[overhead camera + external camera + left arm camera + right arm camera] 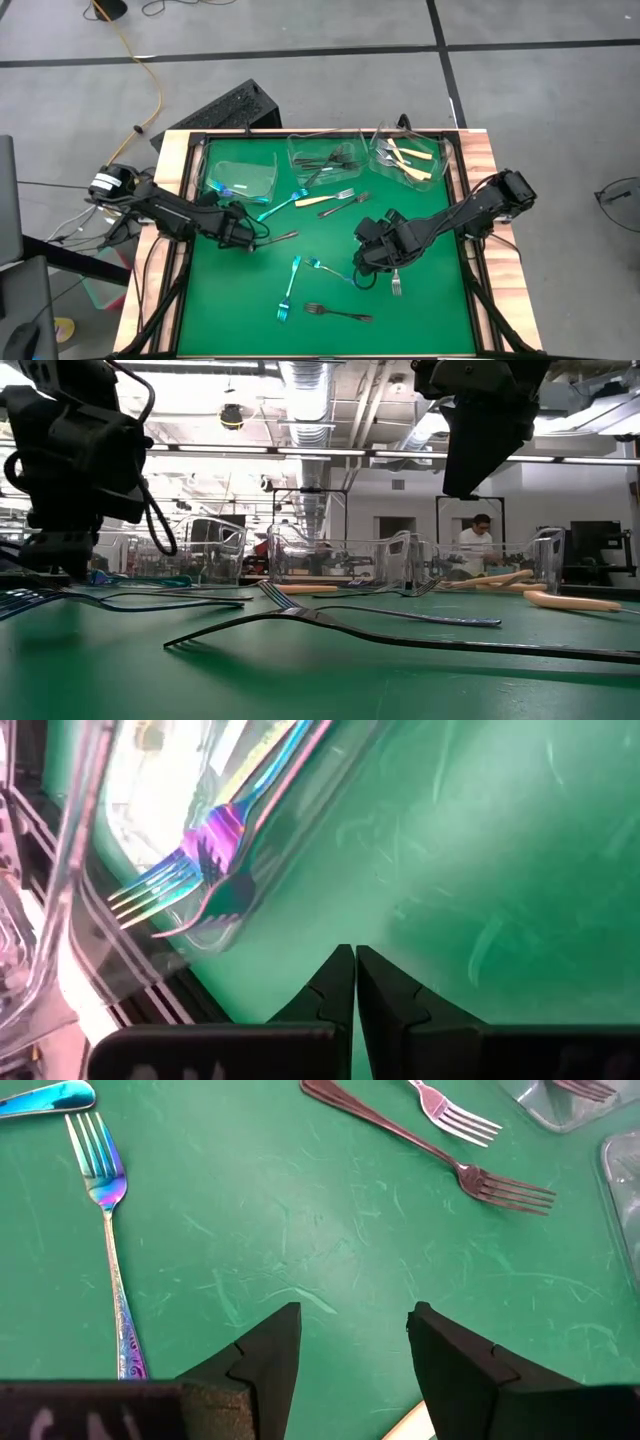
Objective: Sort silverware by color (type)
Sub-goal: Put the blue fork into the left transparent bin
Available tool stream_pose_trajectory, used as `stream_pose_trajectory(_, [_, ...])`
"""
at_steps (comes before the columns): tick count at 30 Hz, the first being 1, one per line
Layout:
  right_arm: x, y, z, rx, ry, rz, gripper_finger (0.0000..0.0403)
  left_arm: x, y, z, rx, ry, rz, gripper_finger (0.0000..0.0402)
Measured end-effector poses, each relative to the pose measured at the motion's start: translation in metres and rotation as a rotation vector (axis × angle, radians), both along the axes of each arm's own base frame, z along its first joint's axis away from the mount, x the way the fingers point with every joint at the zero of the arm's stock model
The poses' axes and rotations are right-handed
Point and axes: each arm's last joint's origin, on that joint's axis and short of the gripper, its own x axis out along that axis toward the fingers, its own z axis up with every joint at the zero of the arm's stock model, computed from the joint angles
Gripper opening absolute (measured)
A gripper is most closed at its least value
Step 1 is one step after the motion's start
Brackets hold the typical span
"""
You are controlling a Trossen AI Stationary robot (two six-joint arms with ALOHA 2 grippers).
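here we see left end effector (354,982) low over green surface (420,300) at left, fingers pressed together, empty, near iridescent fork (200,870) lying in left clear tub (243,179). right end effector (350,1345) at centre-right, fingers apart, holding nothing. loose forks scattered: blue-teal fork (288,288) and dark fork (338,313) near edge, cream-handled fork (322,198) mid-surface. dark forks in middle tub (325,155), cream ones in right tub (408,155).

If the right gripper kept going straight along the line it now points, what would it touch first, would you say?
Probably bare green mat: the right gripper is open with nothing between its fingers. Farther along that line lies a dark metal fork, though depth is hard to judge. The iridescent fork sits off to one side.
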Motion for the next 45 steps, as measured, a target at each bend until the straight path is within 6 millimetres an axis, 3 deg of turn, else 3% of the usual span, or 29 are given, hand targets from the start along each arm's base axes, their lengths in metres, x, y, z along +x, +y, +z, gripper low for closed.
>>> stream_pose_trajectory(6, [0.001,-0.002,0.0,-0.013,-0.005,-0.008,0.0205,0.006,0.005,0.003,0.006,-0.043,0.03,0.0])
stream_pose_trajectory(11, [0.009,-0.007,0.003,-0.063,-0.04,0.063,0.0205,0.023,0.003,0.021,-0.02,-0.104,-0.012,0.0])
stream_pose_trajectory(17, [0.028,-0.029,0.047,-0.148,-0.127,0.214,0.0205,0.043,0.001,0.074,-0.017,-0.275,-0.115,0.0])
stream_pose_trajectory(23, [0.026,-0.052,0.097,-0.293,-0.187,0.398,0.0205,0.03,0.002,0.138,0.028,-0.593,-0.237,0.0])
stream_pose_trajectory(28, [-0.011,-0.07,0.133,-0.334,-0.271,0.456,0.0205,0.001,0.002,0.176,0.03,-0.908,-0.378,0.0])
stream_pose_trajectory(32, [-0.051,-0.083,0.146,-0.329,-0.347,0.431,0.0205,-0.021,0.006,0.197,0.027,-1.119,-0.434,0.0])
stream_pose_trajectory(39, [-0.1,-0.094,0.131,-0.284,-0.641,0.392,0.0205,-0.047,0.007,0.209,0.025,-1.419,-0.593,0.0])
stream_pose_trajectory(45, [-0.126,-0.094,0.11,-0.225,-0.752,0.403,0.0205,-0.066,0.012,0.209,0.028,-1.446,-0.587,0.0])
